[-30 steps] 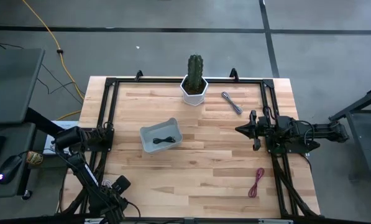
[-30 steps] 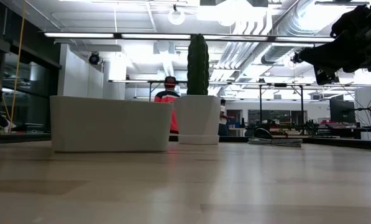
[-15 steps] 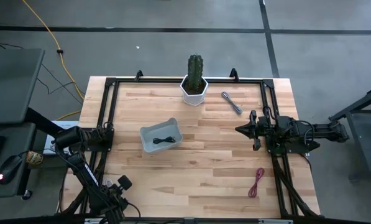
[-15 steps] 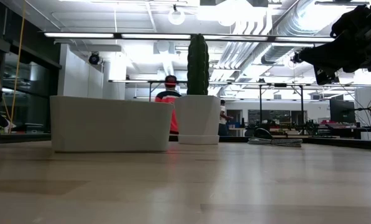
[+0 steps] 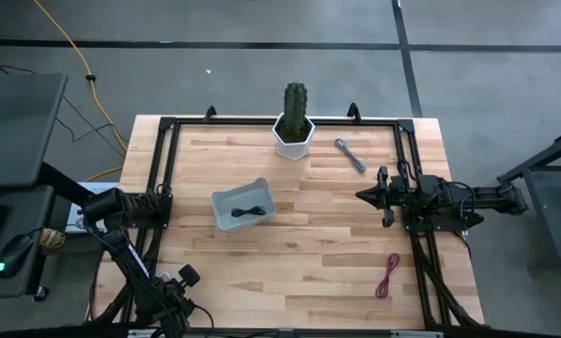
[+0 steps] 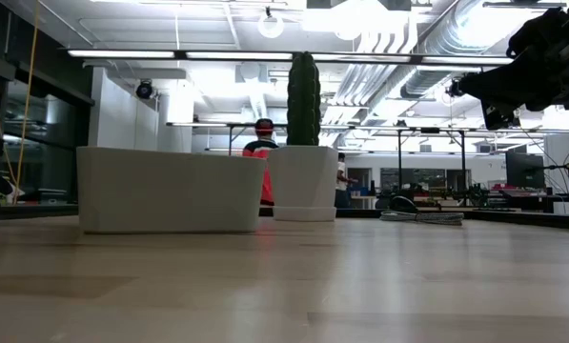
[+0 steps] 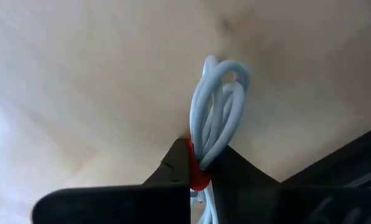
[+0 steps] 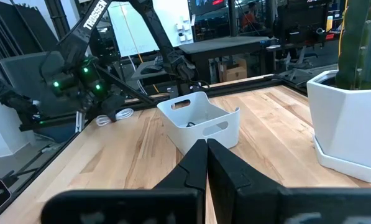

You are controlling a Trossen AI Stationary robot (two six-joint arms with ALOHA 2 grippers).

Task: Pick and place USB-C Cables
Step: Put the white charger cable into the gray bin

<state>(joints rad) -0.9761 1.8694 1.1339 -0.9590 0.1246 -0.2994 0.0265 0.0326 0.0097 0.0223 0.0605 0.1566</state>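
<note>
My left gripper (image 5: 182, 278) is down at the table's near left corner, shut on the white cable bundle (image 7: 219, 106) with a red tie. A black cable (image 5: 252, 211) lies inside the white bin (image 5: 225, 218) at mid-table. The grey cable (image 5: 350, 154) lies flat on the wood right of the cactus pot. The dark red cable (image 5: 388, 274) lies near the right front edge. My right gripper (image 5: 360, 195) hovers shut over the table's right half, holding nothing, and shows high up in the low view (image 6: 465, 88). My left gripper pinches the white bundle at its red tie (image 7: 197, 179), between its two fingers (image 7: 176, 165). The fingers come from above, pointing down at the wood. The looped end (image 7: 225, 74) sticks out past the fingertips over the tabletop; whether it is lifted clear, I cannot tell.
A cactus in a white pot (image 5: 294, 127) stands at the far edge's middle. A black frame (image 5: 163, 169) runs around the table's edges. Bare wood stretches between the bin and the right arm. People stand in the room beyond the table (image 6: 261, 143).
</note>
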